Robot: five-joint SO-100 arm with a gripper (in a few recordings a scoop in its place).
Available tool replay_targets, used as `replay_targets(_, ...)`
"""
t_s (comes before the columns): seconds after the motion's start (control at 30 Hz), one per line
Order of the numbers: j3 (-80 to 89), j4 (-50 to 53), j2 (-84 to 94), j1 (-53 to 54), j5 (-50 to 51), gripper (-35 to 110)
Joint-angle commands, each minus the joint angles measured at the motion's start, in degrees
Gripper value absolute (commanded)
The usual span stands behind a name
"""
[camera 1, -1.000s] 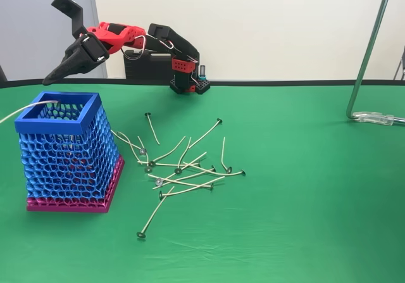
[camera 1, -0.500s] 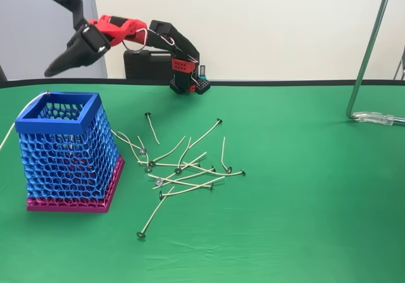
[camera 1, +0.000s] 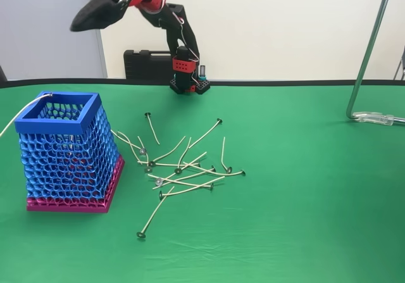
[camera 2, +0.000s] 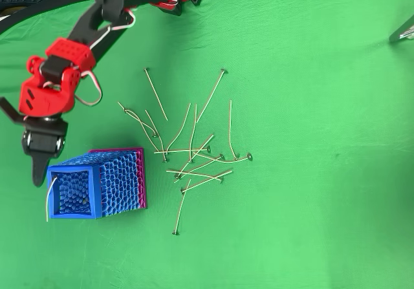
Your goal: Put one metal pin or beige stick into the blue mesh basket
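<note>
The blue mesh basket stands at the left of the green table on its magenta base. One beige pin is draped over the basket's left rim, one end at the rim and the rest hanging outside. Several more pins lie in a loose pile to the right of the basket. My gripper is raised high above and behind the basket's left side. Its jaws are shut and hold nothing.
The arm's base stands at the back of the table beside a black case. A metal stand rises at the right, with its foot on the cloth. Bare green cloth lies to the right and in front.
The gripper has lifted up and back from just above the basket. The pin's free end has dropped and now hangs outside the left rim.
</note>
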Motion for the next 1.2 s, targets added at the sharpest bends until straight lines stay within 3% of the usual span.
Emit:
replay_targets(0.0,8.53,1.58,10.55,-2.46,2.37,1)
replay_targets(0.53,56.25,0.09,44.56,-15.12,10.72,1)
replay_targets(1.17,109.69,-16.96,79.37,-20.74,16.44,1)
